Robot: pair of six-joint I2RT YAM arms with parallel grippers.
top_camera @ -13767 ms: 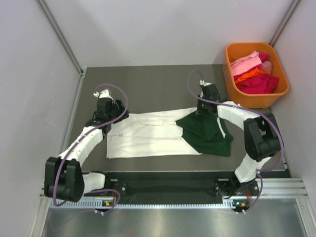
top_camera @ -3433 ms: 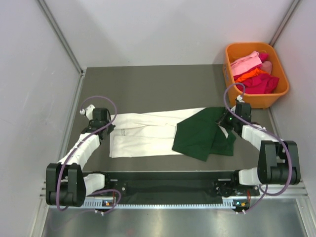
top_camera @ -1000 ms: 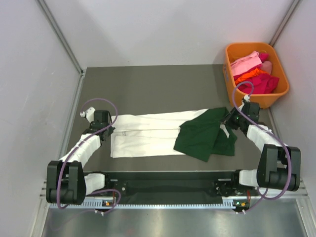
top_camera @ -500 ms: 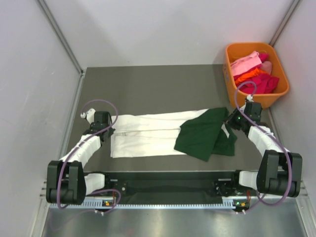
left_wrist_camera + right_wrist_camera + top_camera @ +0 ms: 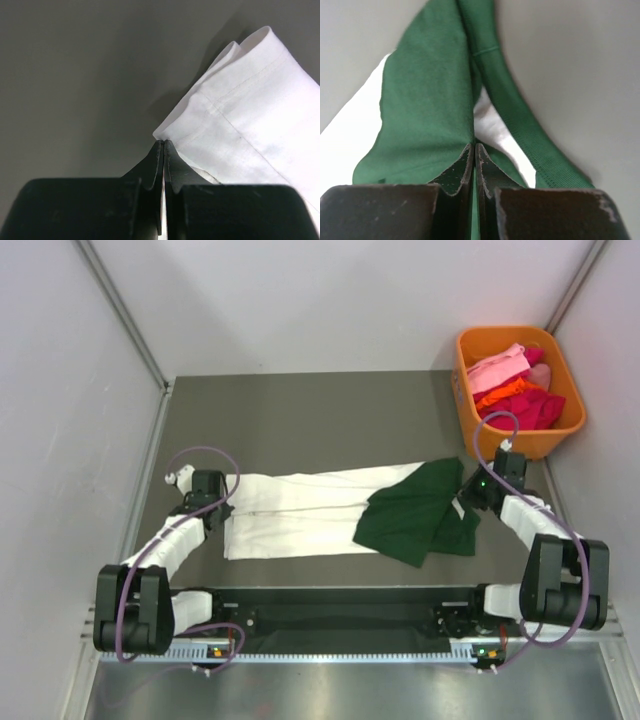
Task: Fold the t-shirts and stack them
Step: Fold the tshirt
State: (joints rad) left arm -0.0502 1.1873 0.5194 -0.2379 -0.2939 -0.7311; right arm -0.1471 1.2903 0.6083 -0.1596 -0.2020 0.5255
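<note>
The cream-white t-shirt (image 5: 300,510) lies as a long folded strip across the dark table. Its left end (image 5: 250,110) is pinched by my left gripper (image 5: 215,502), whose jaws (image 5: 164,142) are shut on a corner of the cloth. The dark green t-shirt (image 5: 410,515) lies crumpled over the white one's right end. My right gripper (image 5: 472,495) is at its right edge, shut (image 5: 474,146) on a fold of green cloth (image 5: 425,100). White cloth (image 5: 350,135) shows beneath the green. No print is visible on either shirt.
An orange basket (image 5: 470,390) holding pink, orange and red clothes (image 5: 515,390) stands at the back right corner. Grey walls close in the table (image 5: 300,420) on the left, back and right. The arms' base rail runs along the near edge.
The right gripper has drawn the green shirt's upper corner slightly rightward and away. The left gripper has moved sideways and down, still at the white shirt's left end. The left gripper has closed; the right stays shut.
</note>
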